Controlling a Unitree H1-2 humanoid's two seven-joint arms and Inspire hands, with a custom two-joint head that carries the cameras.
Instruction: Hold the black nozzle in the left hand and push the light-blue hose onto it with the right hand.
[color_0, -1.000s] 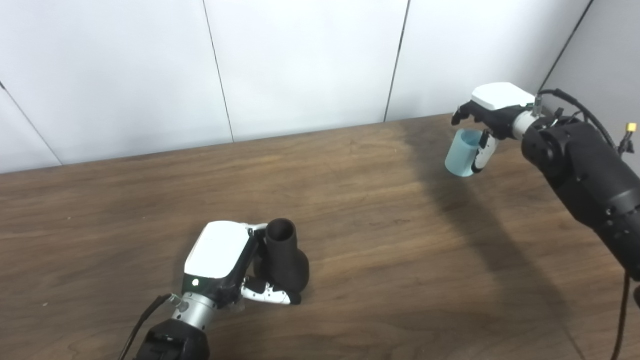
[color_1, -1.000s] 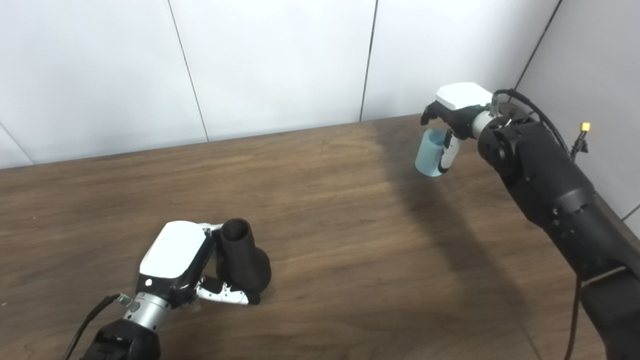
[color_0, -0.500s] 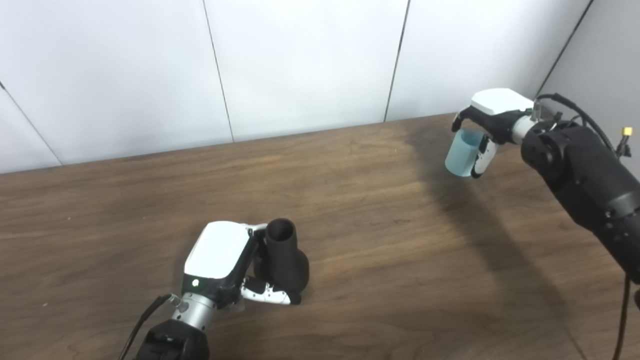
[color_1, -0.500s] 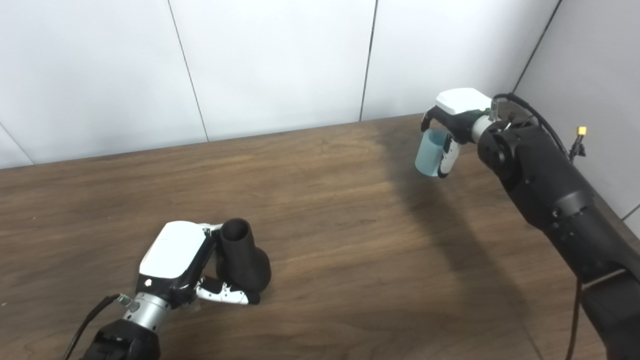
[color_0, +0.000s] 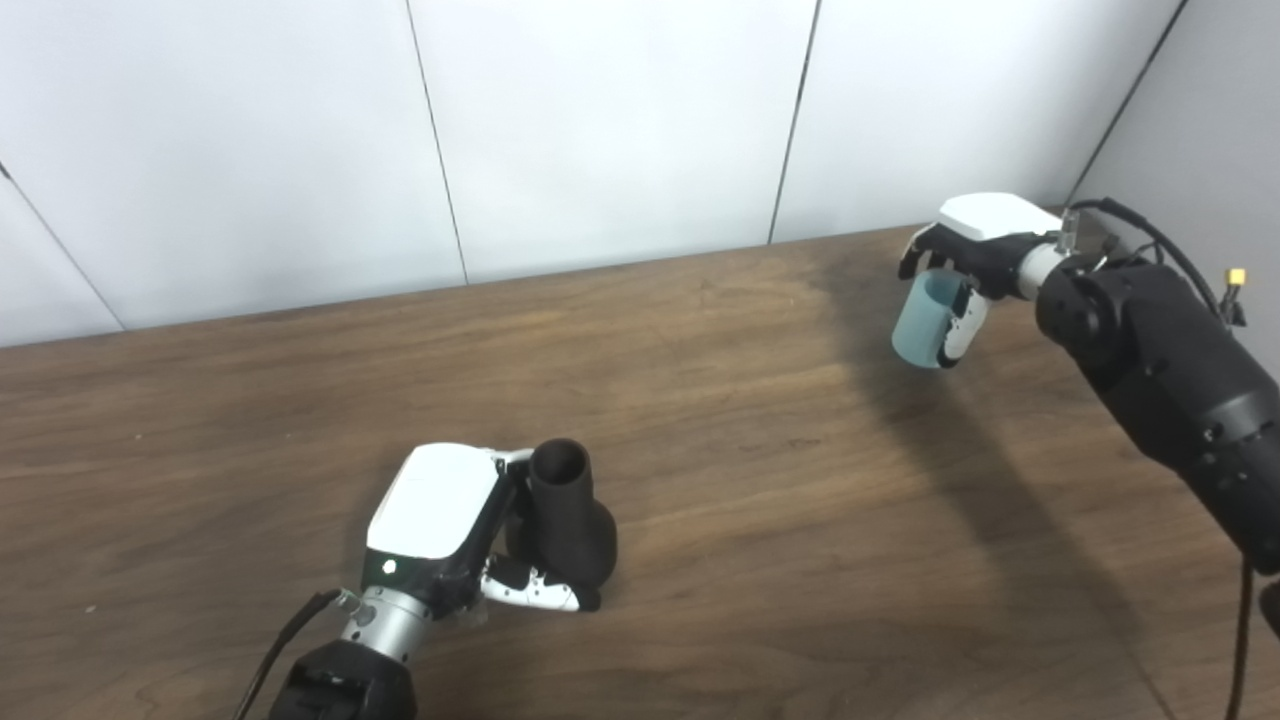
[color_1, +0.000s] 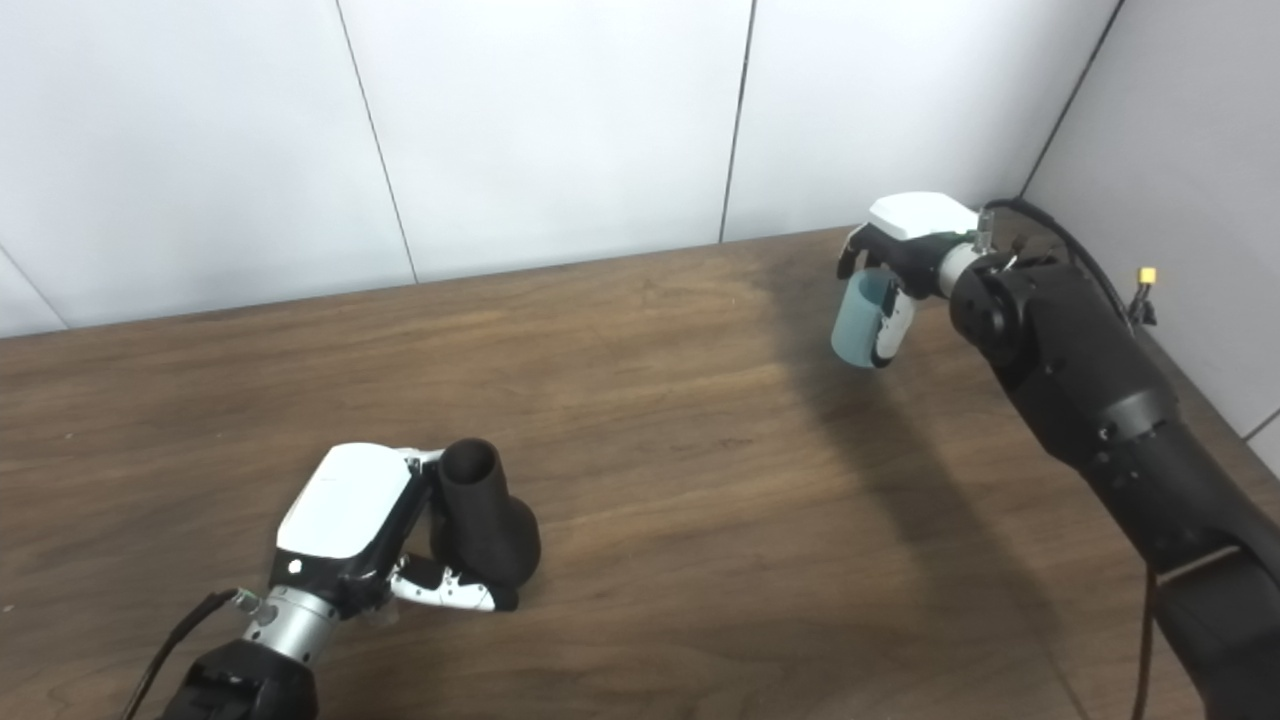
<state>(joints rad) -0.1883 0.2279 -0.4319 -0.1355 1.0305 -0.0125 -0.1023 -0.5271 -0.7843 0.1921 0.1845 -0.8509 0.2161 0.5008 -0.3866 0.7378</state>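
Note:
A black nozzle (color_0: 562, 518) stands upright on the wooden table (color_0: 740, 460) at the lower left, its open narrow end pointing up. My left hand (color_0: 445, 525) is wrapped around its wide base, fingers curled in front of it. Far off at the upper right, my right hand (color_0: 965, 258) is shut on a short light-blue hose piece (color_0: 922, 320), standing on the table with its open end up. The two parts are far apart.
White wall panels (color_0: 600, 130) close off the back edge of the table, and a grey wall (color_0: 1200, 130) stands at the right. A black cable (color_0: 1150, 215) loops over my right forearm. The right arm casts a broad shadow (color_0: 930, 440) across the table.
My right hand has dropped a little and shifted the light-blue hose slightly toward me. The left hand and the nozzle have stayed where they were.

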